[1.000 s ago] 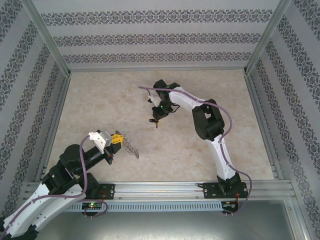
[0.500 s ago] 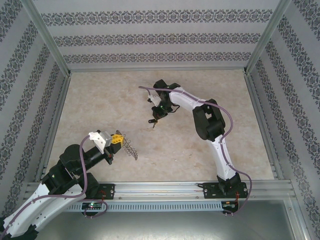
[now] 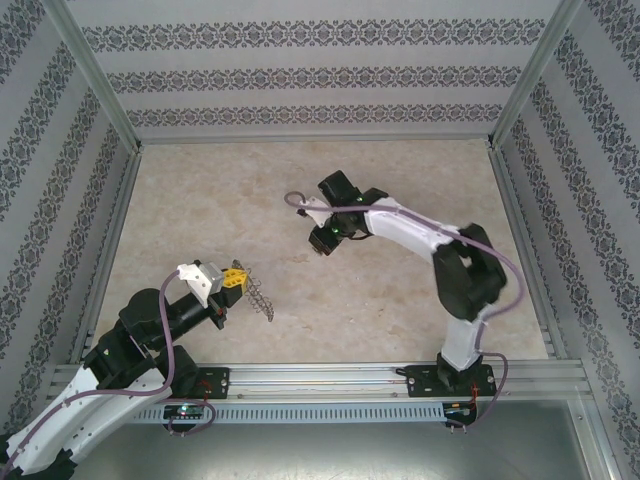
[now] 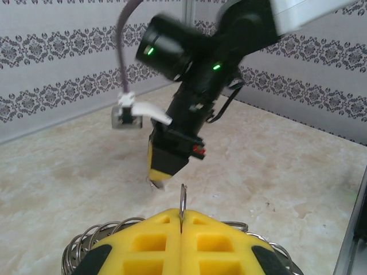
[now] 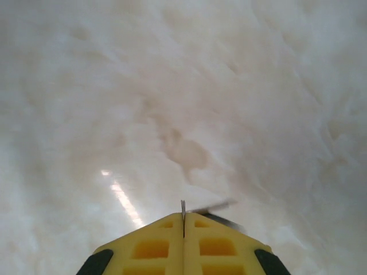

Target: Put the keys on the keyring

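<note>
Pinching the keyring (image 3: 262,298) edge-on, the left gripper (image 3: 236,279) is pressing its yellow fingers together on the thin silver wire and holding it up off the table (image 3: 200,200). In the left wrist view the ring's thin edge is sticking up from between the tips, and wire loops are bulging out on both sides of the fingers. The right gripper (image 3: 318,243) is also pressing its fingers together, with a small metallic sliver, the key (image 5: 215,207), poking out at the tips; it is too blurred to tell more. The right gripper is hanging over the middle of the table and pointing down toward the ring, apart from it, with the ring at the near left.
</note>
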{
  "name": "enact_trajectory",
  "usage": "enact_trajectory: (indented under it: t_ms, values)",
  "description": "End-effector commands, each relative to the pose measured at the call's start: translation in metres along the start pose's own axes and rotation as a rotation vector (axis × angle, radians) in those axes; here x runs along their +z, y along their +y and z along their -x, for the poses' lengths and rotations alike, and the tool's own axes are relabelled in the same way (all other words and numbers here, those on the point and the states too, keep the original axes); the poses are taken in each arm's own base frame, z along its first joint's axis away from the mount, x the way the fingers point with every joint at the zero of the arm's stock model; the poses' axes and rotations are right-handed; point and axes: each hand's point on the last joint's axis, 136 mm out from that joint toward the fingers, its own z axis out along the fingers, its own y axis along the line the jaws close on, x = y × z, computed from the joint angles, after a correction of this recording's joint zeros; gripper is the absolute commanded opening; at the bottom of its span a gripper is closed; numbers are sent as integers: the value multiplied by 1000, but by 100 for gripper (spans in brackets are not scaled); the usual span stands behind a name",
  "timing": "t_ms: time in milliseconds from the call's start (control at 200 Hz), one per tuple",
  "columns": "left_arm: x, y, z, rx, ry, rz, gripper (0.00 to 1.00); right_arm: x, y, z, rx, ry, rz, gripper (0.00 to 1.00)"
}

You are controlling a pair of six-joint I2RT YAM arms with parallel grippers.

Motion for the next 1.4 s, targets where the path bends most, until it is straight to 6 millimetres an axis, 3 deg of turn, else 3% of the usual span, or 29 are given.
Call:
enact_trajectory:
  t_ms: [0,160,270,400,525,844,1394]
  values:
    - [-8,-5,31,36,-81,-19,0,-44,34,34,-207,-223,7,0]
    - [-4,-14,40,68,-88,-73,0,-103,98,41,-365,-411,69,0]
    - [-1,-25,48,89,-114,-132,0,-139,132,40,-390,-498,97,0]
    - [-1,-40,61,124,-158,-215,0,-165,167,30,-428,-569,113,0]
    - [-1,-51,70,144,-190,-284,0,-184,189,25,-447,-631,125,0]
    - [6,-66,76,129,-207,-375,0,-187,219,26,-504,-653,164,0]
    - [9,-73,76,125,-203,-421,0,-201,232,38,-528,-738,174,0]
